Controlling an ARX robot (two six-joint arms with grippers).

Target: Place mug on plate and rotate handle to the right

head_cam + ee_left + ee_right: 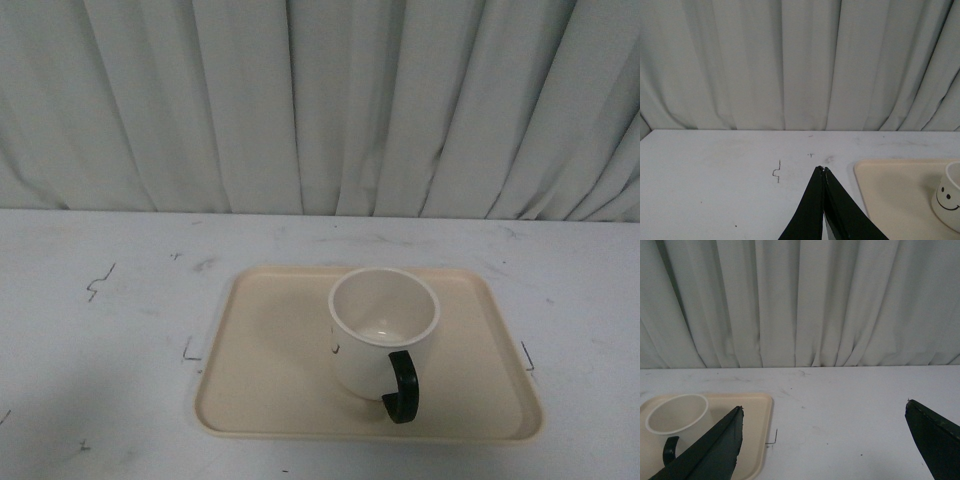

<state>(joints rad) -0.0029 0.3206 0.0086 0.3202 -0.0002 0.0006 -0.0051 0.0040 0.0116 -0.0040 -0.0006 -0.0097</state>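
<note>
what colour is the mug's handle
The handle is black against the cream-white mug; it shows best in the front view.

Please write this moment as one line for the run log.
mug: upright on plate | handle: near side, not yet right | left gripper: shut, empty | right gripper: open, empty

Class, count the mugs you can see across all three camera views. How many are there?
1. The mug stands upright near the middle of the plate, its handle toward the front camera.
</note>
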